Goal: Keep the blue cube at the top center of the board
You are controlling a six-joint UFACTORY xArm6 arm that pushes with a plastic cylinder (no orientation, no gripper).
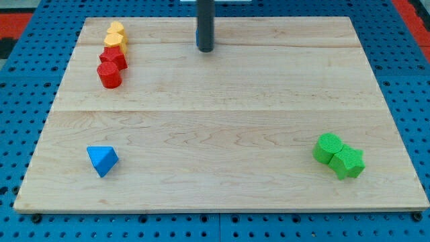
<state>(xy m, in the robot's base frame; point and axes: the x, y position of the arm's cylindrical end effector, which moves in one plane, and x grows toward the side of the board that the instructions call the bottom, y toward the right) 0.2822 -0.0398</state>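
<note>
The blue cube (197, 38) is almost hidden behind my rod at the view's top centre; only a thin blue sliver shows at the rod's left edge. My tip (205, 50) rests on the board directly in front of the cube, touching or nearly touching it.
The wooden board (222, 121) lies on a blue pegboard. Two yellow blocks (115, 35) and two red blocks (111, 67) sit in a line at the top left. A blue triangular block (102, 160) is at the bottom left. Two green blocks (339, 156) are at the bottom right.
</note>
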